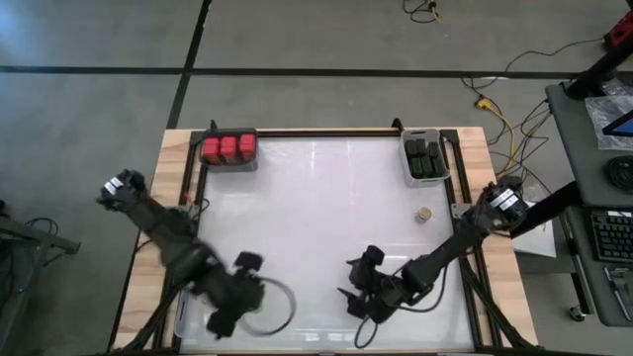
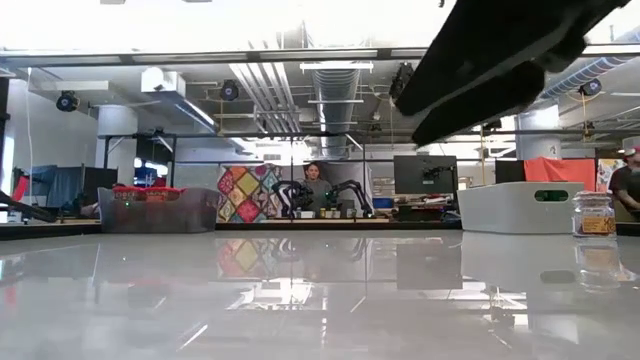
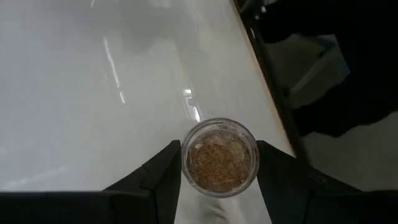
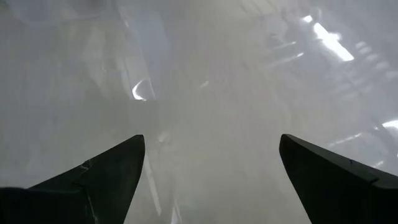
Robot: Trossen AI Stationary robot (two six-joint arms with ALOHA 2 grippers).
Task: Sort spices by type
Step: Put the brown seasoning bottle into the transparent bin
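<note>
My left gripper [image 1: 223,314] hangs over the table's near left corner, shut on a round clear jar [image 3: 219,157] of tan spice. My right gripper [image 1: 358,287] stands open over the near middle of the table, with only bare tabletop between its fingers [image 4: 211,155]. A second tan-topped jar [image 1: 423,214] stands upright on the table at the right, also seen in the low view [image 2: 594,213]. Three red spice blocks [image 1: 228,148] sit in a bin at the far left. Black blocks [image 1: 425,158] fill a bin at the far right. My left gripper pinches the jar's round wall [image 3: 186,163] between its two fingers, one on each side. The fingers slant down from above. The jar's round end faces the wrist camera, and the jar is clear of the table.
The grey bin [image 2: 160,208] and the white bin [image 2: 520,207] stand along the far edge. A wide stretch of white tabletop [image 1: 316,208] lies between them and the arms. A dark cable loop [image 1: 285,307] hangs by the left gripper. A person sits far behind the table.
</note>
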